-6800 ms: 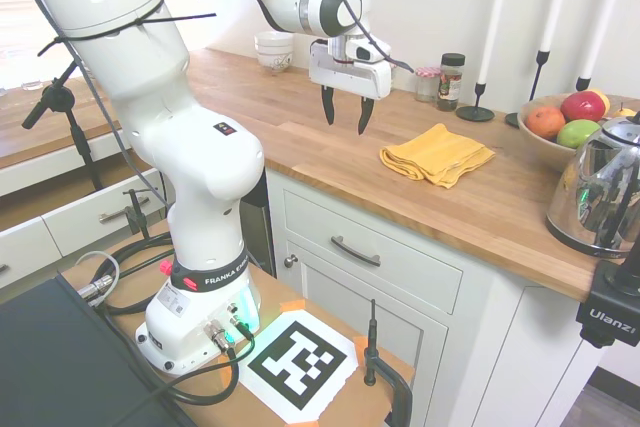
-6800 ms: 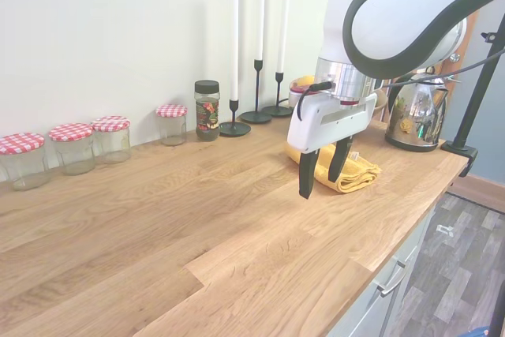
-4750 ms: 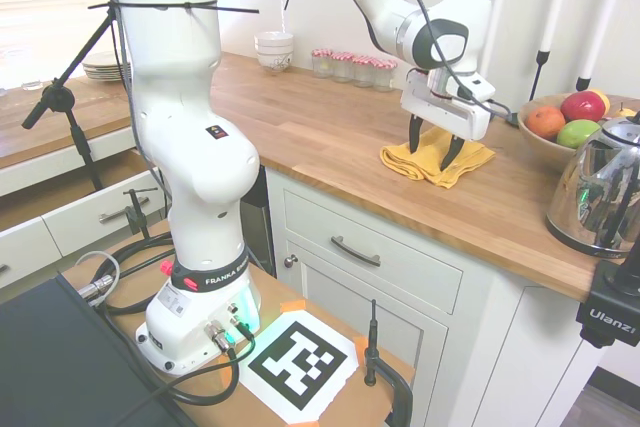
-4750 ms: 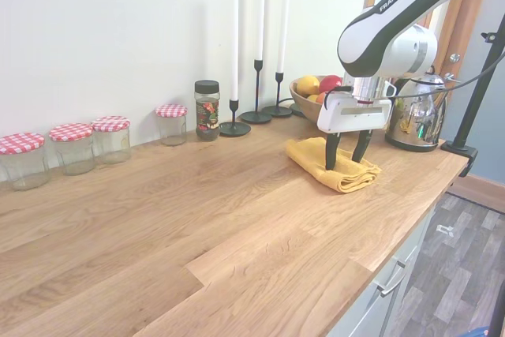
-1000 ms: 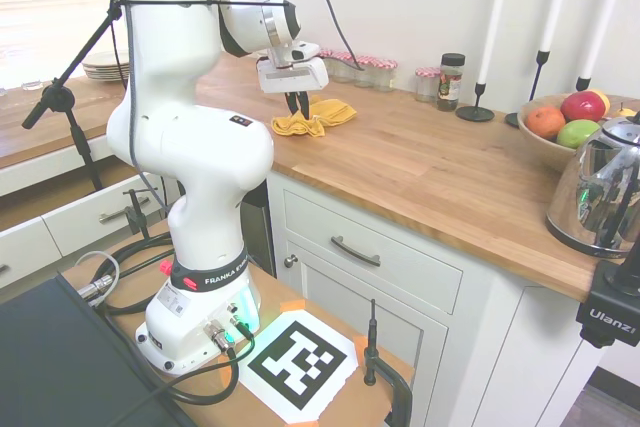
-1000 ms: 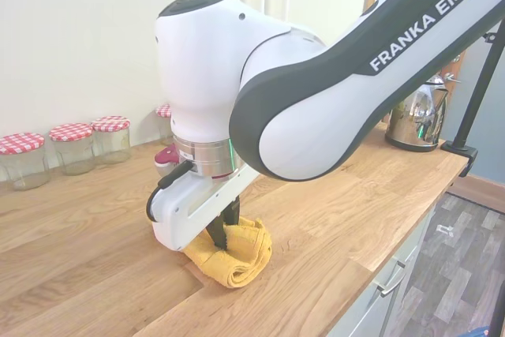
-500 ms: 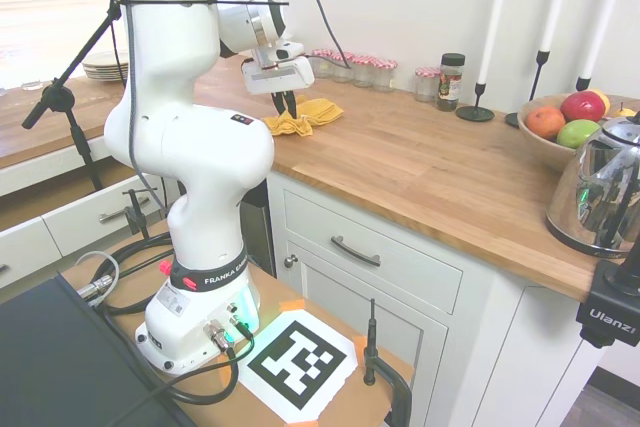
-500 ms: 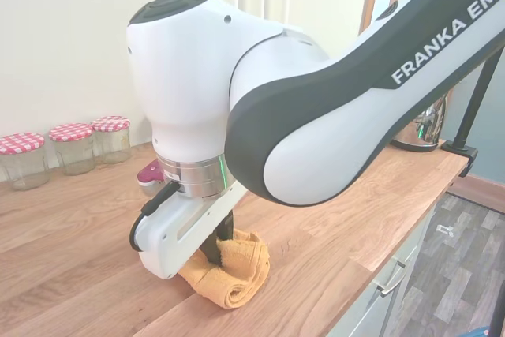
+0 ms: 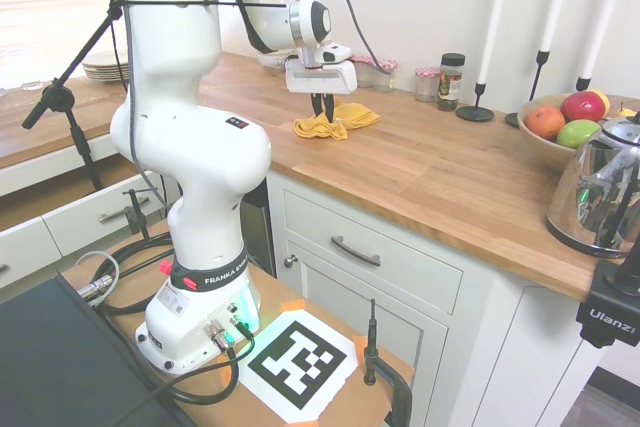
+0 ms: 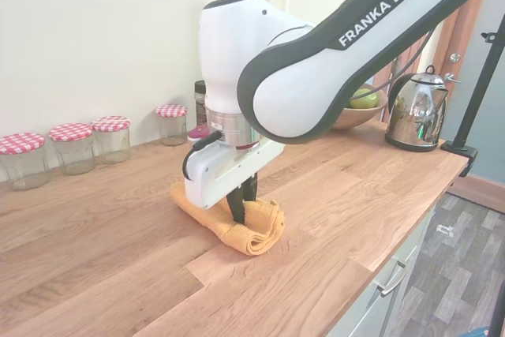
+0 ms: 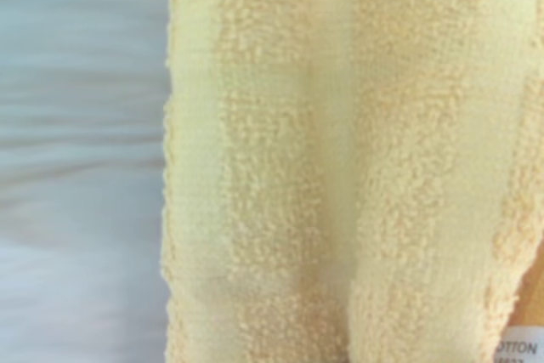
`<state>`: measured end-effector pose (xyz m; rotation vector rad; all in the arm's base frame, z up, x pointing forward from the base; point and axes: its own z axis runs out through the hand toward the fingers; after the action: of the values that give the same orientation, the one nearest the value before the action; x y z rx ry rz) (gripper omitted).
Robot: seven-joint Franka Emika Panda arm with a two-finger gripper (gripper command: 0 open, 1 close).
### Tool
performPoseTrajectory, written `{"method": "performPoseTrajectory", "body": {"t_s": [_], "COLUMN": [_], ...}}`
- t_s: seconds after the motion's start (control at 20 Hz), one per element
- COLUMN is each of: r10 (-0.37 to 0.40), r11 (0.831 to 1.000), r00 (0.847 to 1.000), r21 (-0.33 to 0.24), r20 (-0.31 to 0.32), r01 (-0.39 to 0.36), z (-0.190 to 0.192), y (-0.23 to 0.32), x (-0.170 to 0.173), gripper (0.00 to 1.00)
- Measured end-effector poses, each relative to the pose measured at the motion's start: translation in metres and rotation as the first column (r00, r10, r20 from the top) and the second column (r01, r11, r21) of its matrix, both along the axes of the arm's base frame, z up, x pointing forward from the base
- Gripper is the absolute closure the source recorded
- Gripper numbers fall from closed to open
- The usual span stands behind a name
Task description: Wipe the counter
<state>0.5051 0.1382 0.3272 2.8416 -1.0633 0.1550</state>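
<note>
A crumpled yellow terry cloth (image 9: 338, 123) lies on the warm-brown butcher-block counter (image 9: 440, 172), close to its front edge. My gripper (image 9: 322, 110) points straight down and is shut on the cloth, holding it pressed onto the wood. From the other side, the dark fingers (image 10: 238, 209) sink into the bunched cloth (image 10: 256, 233) on the counter (image 10: 110, 250). Up close, the wrist view is mostly filled by the cloth (image 11: 340, 167), with a strip of the counter (image 11: 76, 167) beside it.
Jars with red checked lids (image 10: 72, 146) line the wall. A spice jar (image 9: 451, 80), candlesticks (image 9: 477, 107), a fruit bowl (image 9: 556, 125) and a steel kettle (image 9: 602, 187) stand further along. White cabinets with a bar handle (image 9: 355, 252) sit below.
The gripper has dragged the cloth along the counter, away from the fruit bowl and kettle. It stays shut on the cloth.
</note>
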Motion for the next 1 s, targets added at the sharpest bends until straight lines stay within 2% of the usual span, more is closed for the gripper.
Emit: {"method": "performPoseTrajectory", "body": {"t_s": [0.5, 1.0], "r10": [-0.108, -0.218], "r11": [0.991, 0.969], "r00": [0.994, 0.976], "r21": [0.076, 0.121], "r20": [-0.012, -0.006], "r01": [0.108, 0.217], "z": [0.002, 0.001], "y": [-0.139, -0.265], "x": [0.019, 0.004], "gripper": [1.0, 1.0]}}
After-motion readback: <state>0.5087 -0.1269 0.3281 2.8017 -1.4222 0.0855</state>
